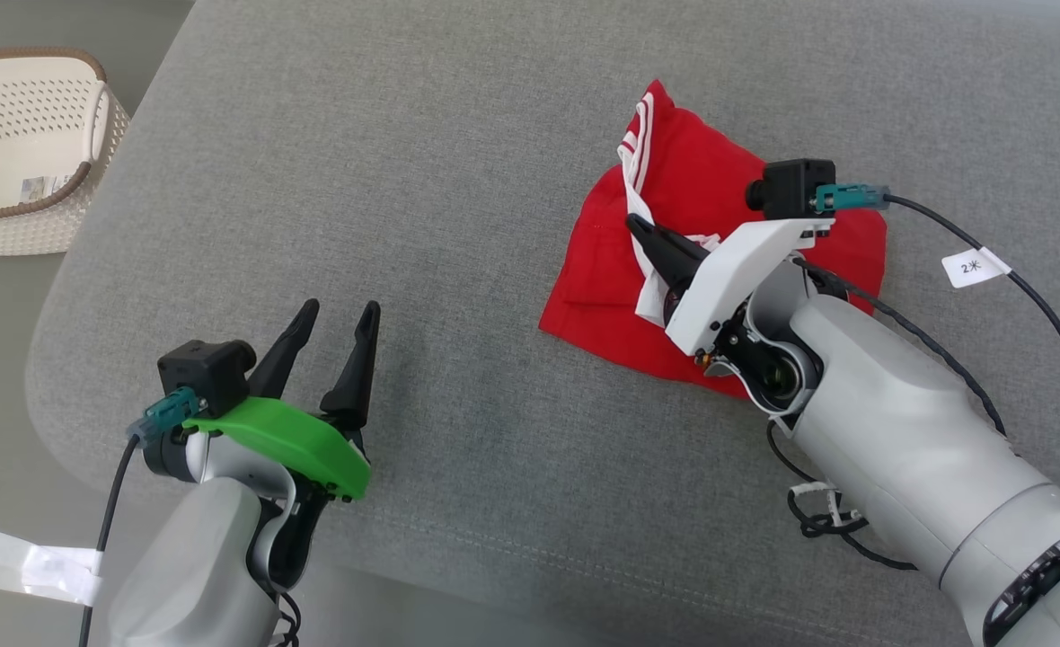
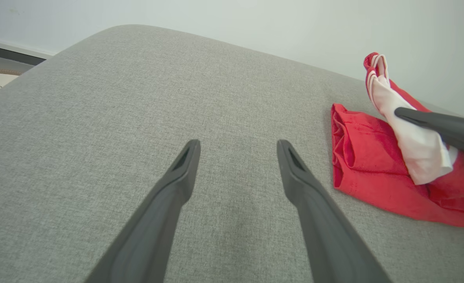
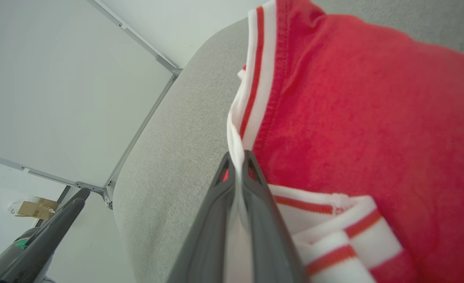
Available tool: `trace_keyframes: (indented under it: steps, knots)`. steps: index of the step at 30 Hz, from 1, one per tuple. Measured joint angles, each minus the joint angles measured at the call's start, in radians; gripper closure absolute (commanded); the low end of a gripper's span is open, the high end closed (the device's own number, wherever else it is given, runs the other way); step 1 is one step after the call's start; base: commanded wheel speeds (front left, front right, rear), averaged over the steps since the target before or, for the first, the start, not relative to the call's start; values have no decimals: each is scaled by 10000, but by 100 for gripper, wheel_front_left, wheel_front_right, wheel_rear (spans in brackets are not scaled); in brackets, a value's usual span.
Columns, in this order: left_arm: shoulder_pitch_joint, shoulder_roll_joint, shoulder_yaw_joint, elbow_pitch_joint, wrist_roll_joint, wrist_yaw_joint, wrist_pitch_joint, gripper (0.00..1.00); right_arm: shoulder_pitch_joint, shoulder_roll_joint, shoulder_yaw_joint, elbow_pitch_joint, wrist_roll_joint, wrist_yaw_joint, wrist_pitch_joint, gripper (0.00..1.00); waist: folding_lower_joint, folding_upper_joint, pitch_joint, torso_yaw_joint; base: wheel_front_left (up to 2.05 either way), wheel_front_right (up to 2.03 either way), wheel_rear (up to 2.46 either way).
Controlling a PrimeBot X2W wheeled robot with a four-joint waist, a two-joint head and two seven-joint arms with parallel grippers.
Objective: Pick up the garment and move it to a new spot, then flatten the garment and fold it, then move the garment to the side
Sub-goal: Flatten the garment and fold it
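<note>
Right fingers: The right fingers (image 1: 640, 225) are squeezed tight together. They pinch the white strip with red stripes (image 3: 251, 78) that runs along the edge of the red cloth garment (image 1: 710, 171). A bit of white cloth pokes out between the two dark tips.

Left fingers: The left fingers (image 1: 341, 310) are spread wide like a letter V. Nothing is in them. The tips do not touch what is under them.

Garment: It lies in a bunched, partly folded heap on the big grey cloth cushion (image 1: 458, 162), over on the robot's right side. The pinched strip stands up higher than the rest. The other red cloth lies low on the cushion, with soft folds along the edge that faces the left arm.

Gap: The left fingers are well apart from the garment. Bare grey cloth lies between them.

Right wrist: A white plastic cover (image 1: 737, 270) sits over it. A small black camera box (image 1: 795, 187) sits on top. A thin black cable with a white paper tag (image 1: 975, 267) runs away from the box.

Left wrist: It has a bright green plastic cover (image 1: 278, 436) and a black camera box (image 1: 202, 368) of its own.

Cushion: Its rounded corner is near the left arm.

Basket: A cream plastic basket with little holes and a brown rim (image 1: 112, 126) stands off the cushion, past that corner, far from the garment.
</note>
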Motion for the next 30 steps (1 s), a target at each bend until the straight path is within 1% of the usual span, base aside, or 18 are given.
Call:
trace_keyframes:
  steps: [2, 3, 4, 5, 6, 8, 10, 13, 22, 25, 30]
  knots:
    - [0, -6, 0, 0, 0, 0, 0, 0, -23, 15, 17, 119, -2, 4, 2, 75, 0, 0, -6, 6, 0, 0, 0]
    - [0, -8, 0, 0, 0, 0, 0, 0, -50, 29, 29, 176, -2, 8, 4, 68, 0, 0, -10, 7, 0, 0, 0]
    - [0, -10, 0, 0, 0, 0, 0, 0, -83, 38, 42, 226, -2, 8, 19, 56, 0, 0, -15, 6, 0, 0, 0]
    - [0, -10, 0, 0, 0, 0, 0, 0, -128, 44, 56, 278, -2, 8, 56, 32, 0, 0, -20, 4, 0, 0, 0]
    - [0, -10, 2, 0, 0, 0, 0, 0, -161, 61, 61, 314, -2, 10, 58, 0, 0, 0, -26, -1, 0, 0, 0]
    - [0, -10, 13, 0, 0, 0, 0, 0, -182, 117, 59, 359, -2, 13, 44, 0, 0, 0, -40, -17, 0, 0, 0]
    - [1, -6, 125, 0, 0, 0, 0, 0, -200, 201, 82, 370, -2, 96, -13, 0, 0, 0, -61, -54, 0, 0, 0]
    - [1, 48, 230, 2, 0, 0, 0, 0, -247, 326, 119, 336, -2, 98, -128, 0, 0, 0, -113, -163, 0, 0, 0]
    - [58, 274, 341, -61, 21, 0, 0, 0, -538, 330, -242, -353, 48, 188, -1120, 0, 0, 0, -296, -761, 0, 0, 0]
    - [97, 347, 391, -155, 94, 0, 0, 0, -576, 132, -345, -474, -4, 188, -1530, 0, 0, 0, -359, -1055, 0, 0, 0]
    - [207, 362, 257, -238, 194, 0, -25, 0, -552, -637, -667, -552, -79, 188, -1824, 0, 0, 0, -480, -1632, 0, 0, 0]
